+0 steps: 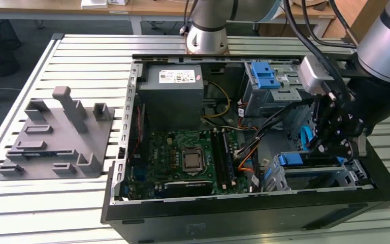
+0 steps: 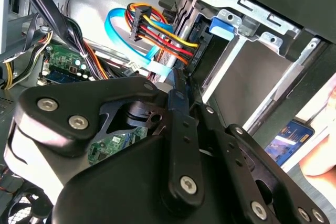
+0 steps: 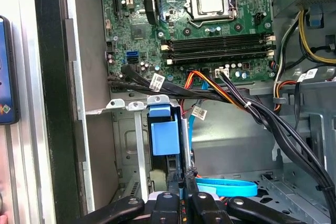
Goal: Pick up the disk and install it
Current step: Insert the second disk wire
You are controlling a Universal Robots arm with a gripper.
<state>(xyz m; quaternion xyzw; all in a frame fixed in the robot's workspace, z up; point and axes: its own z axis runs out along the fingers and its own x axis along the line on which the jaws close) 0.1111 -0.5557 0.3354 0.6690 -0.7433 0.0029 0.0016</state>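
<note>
Black gripper [image 1: 332,147] sits low at the exterior view's right, down in the open case [image 1: 249,213], fingers pressed together over the metal drive cage [image 1: 317,173]. Can't make out the disk. To the left: motherboard [image 1: 181,162], grey power-supply box [image 1: 171,94].

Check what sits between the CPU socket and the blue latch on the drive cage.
In the first wrist view, going from the CPU socket to the blue latch: the memory slots, then a cable bundle crossing above the cage.
</note>
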